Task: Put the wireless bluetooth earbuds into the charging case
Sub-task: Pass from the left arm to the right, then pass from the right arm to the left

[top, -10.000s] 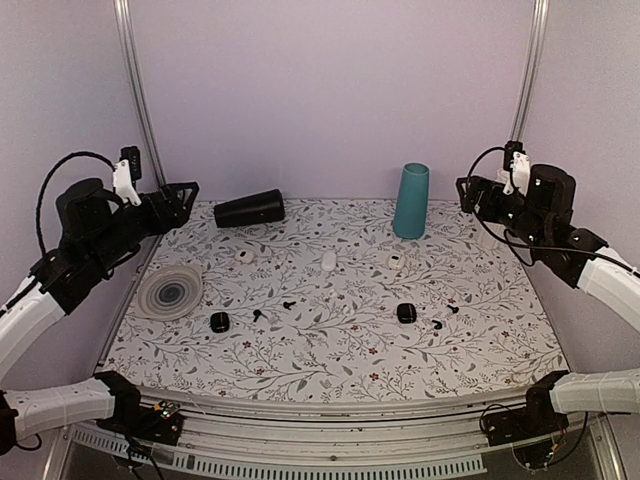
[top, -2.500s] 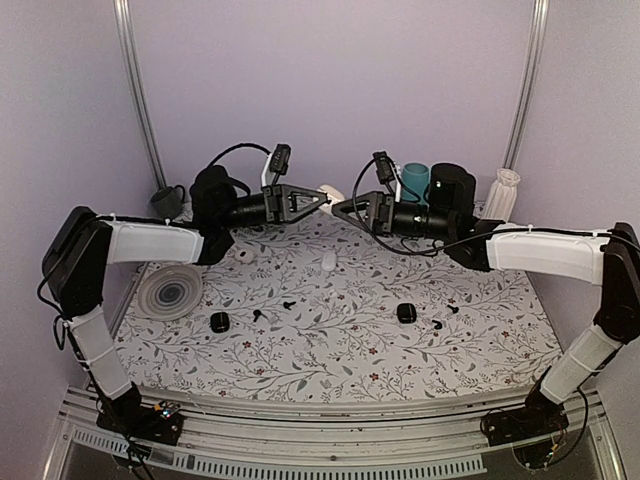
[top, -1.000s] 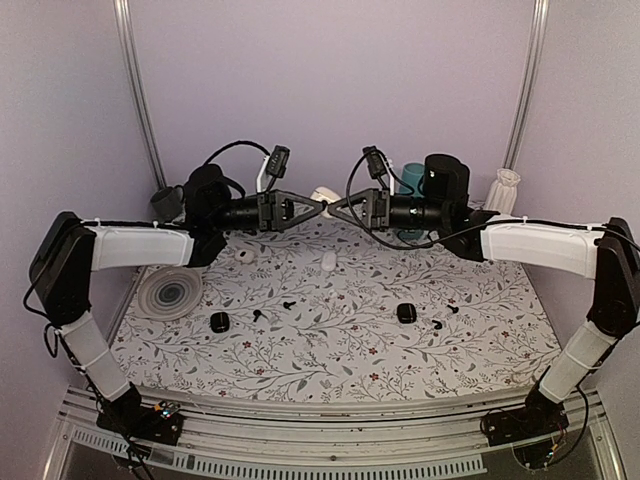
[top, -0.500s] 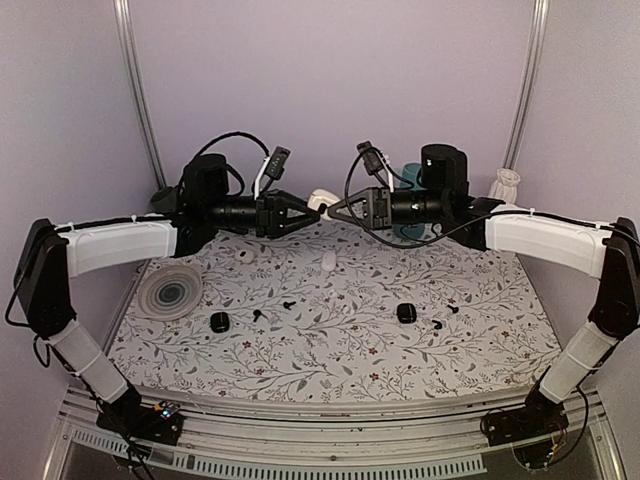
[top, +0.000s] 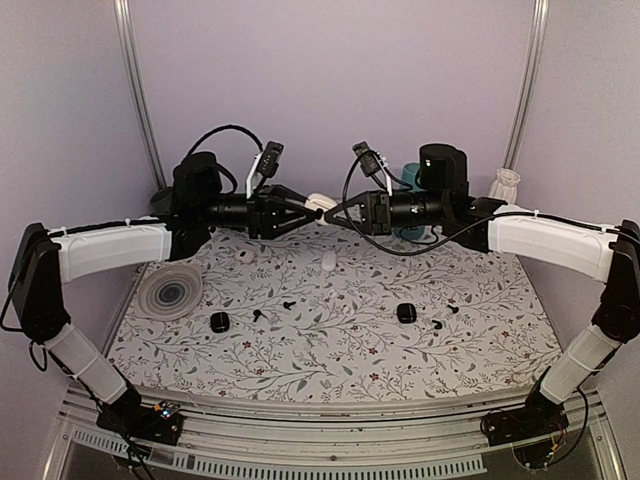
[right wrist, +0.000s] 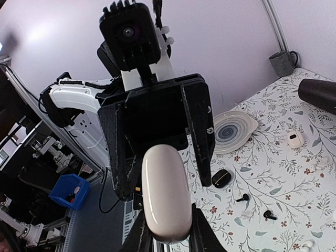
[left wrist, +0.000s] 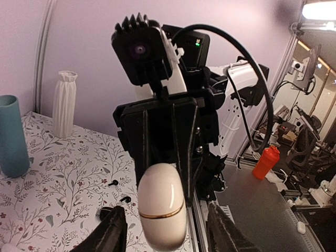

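Two arms raised over the far half of the floral table (top: pixel 330 365), tips meeting in mid-air.

Far left: grey mug (top: pixel 160 201), partly hidden behind the left arm. Nearer: grey ringed plate (top: pixel 170 293), flat on the cloth. Just right of the plate: small black case (top: pixel 219 322). Then the left pair of black earbuds (top: pixel 258 315), loose on the cloth and slightly apart from each other. Behind them: small white piece (top: pixel 244 256), too small to identify.

Centre, in the air:
- Left gripper (top: pixel 303 207) with jaws released. Left fingers (left wrist: pixel 112 237) stand either side of the white charging case (top: pixel 319 201), gap visible on both sides in the left wrist view, no contact.
- Case egg-shaped, thin gold seam round the middle, lid closed.
- Right gripper (top: pixel 337 208) clenched on the case, right fingers (right wrist: pixel 198 231) pressed against both flanks.

On the cloth below: white pebble-shaped object (top: pixel 328 262).

Further right: second black case (top: pixel 405 312), with the right pair of black earbuds (top: pixel 436 324) just beside it. All earbuds seen lie on the table, well apart from the held case.

Behind the right arm: teal cup (left wrist: pixel 11 136), upright. Far right: white ribbed vase (top: pixel 503 187), upright.
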`<state>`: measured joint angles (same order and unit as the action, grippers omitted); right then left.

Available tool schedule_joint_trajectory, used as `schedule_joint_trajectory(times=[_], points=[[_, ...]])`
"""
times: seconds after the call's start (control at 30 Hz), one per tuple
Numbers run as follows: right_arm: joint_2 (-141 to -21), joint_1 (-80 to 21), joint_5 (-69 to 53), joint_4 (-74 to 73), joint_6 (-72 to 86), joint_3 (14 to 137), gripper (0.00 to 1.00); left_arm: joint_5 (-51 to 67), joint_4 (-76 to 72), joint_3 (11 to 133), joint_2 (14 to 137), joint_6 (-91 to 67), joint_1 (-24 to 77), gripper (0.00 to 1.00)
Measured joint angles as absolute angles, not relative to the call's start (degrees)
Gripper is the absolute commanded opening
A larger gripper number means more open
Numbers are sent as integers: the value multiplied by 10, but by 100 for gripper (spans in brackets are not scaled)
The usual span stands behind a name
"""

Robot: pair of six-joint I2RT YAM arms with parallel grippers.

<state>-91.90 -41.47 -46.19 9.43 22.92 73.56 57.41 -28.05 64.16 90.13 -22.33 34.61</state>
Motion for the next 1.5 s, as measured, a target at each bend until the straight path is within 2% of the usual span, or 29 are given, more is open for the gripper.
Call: schedule_joint_trajectory(times=[0.2, 0.6, 0.73, 0.8, 0.87, 0.93, 1.1, 1.23, 1.4, 1.5], points=[[-911, -426, -454, 94, 213, 736, 4, 589, -329, 636, 908, -252, 355, 42], [-906, -427, -441, 94, 200, 738, 4, 597, -348, 635, 910, -260, 361, 37], [-904, -427, -441, 94, 199, 738, 4, 596, -349, 635, 910, -264, 361, 31], [-903, -428, -441, 94, 198, 738, 4, 595, -350, 635, 910, -266, 361, 32], [-903, -428, -441, 94, 198, 738, 4, 595, -353, 635, 910, -268, 361, 38], [-902, -428, -440, 94, 198, 738, 4, 596, -354, 635, 910, -269, 361, 41], [-898, -427, -432, 94, 196, 738, 4, 600, -359, 634, 910, -275, 361, 39], [-894, -427, -431, 95, 196, 738, 4, 600, -362, 633, 910, -277, 361, 33], [-894, -427, -432, 95, 196, 738, 4, 600, -364, 633, 912, -282, 361, 35], [-894, -427, -435, 95, 196, 738, 4, 600, -371, 633, 915, -289, 361, 32]])
